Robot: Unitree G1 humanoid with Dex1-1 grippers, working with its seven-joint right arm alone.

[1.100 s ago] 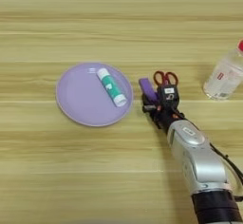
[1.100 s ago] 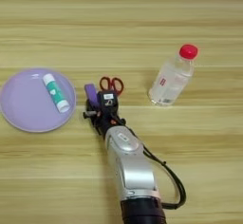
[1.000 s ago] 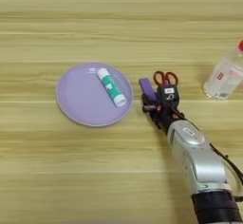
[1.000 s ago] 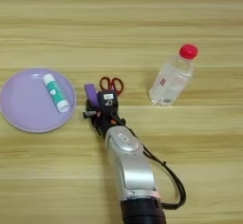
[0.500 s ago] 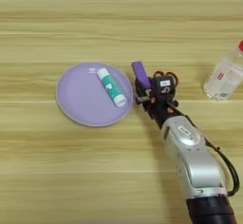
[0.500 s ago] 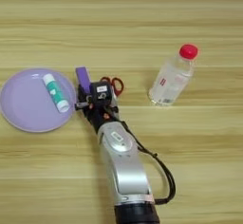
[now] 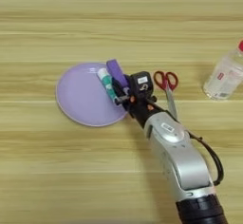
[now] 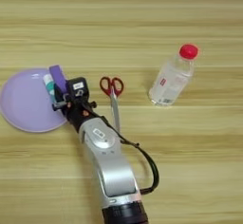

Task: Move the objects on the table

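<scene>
My right gripper [image 7: 121,89] is shut on the lower end of the small purple block [image 7: 116,72], holding it tilted over the right rim of the round lilac plate [image 7: 78,97]. On the plate's right side lies the white-and-green glue stick [image 7: 106,82], just left of the block and partly hidden by the fingers. The red-handled scissors [image 7: 165,82] lie flat on the table right of the gripper, blades pointing toward me. A clear bottle [image 8: 170,82] with a red cap [image 8: 188,51] stands at the right.
The silver forearm [image 7: 178,156] runs from the bottom edge up to the plate, with a black cable [image 7: 212,157] looping off its right side. Bare wooden table [image 7: 118,19] lies beyond the objects and at the lower left.
The gripper has carried the purple block left, from beside the scissors' handles to over the plate's right rim. The scissors now show almost in full. Plate, glue stick and bottle stay put.
</scene>
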